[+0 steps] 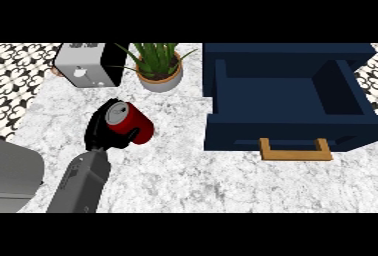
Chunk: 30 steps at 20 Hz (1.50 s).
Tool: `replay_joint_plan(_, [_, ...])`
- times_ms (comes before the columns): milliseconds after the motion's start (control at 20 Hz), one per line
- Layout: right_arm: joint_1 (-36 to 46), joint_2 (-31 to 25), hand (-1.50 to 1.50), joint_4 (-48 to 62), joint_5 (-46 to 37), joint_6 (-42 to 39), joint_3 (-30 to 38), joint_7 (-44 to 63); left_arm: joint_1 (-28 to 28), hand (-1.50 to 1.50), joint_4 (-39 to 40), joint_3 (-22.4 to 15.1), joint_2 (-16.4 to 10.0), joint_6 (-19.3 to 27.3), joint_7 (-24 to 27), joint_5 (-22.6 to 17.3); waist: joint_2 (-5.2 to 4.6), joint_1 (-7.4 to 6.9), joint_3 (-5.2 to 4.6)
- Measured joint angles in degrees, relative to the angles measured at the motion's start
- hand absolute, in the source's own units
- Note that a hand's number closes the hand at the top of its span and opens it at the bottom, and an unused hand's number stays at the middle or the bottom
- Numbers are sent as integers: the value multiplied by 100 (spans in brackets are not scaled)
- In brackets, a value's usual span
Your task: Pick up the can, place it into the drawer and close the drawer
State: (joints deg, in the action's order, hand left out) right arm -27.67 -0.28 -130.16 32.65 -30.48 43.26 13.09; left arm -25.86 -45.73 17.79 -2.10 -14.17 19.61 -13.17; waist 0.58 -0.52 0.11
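Toaster (83,65) sat far left on the tabletop (184,175). Left hand (100,131) was near-left, forearm coming in from the lower edge, fingers (118,141) curled round the red can (137,125). Can was tilted, silver top facing far-left, well left of the drawer and outside it. Couldn't tell if it was clear of the tabletop. Potted plant (158,67) stood far, centre-left. Navy drawer (288,100) was open at right, wooden handle (295,150) on its near front.
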Motion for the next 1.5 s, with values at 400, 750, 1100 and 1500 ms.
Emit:
replay_joint_plan(400, [-50,-26,-150,-176,131,162,-78,116,125,150,-2048,-1117,179,1501,-1130,-333,-14,40,-5])
replay_joint_plan(750, [-85,-30,-150,-158,173,168,-90,115,-237,150,-3248,-1714,197,2537,-2266,-177,-34,79,-7])
replay_joint_plan(1100, [81,-6,-150,-194,29,229,-209,195,-998,150,-3363,-2054,206,3249,-2807,57,-50,102,-9])
replay_joint_plan(1500, [346,-29,-150,-37,-84,308,-273,249,-2174,150,-2785,-2330,207,3988,-3153,-25,-59,137,-8])
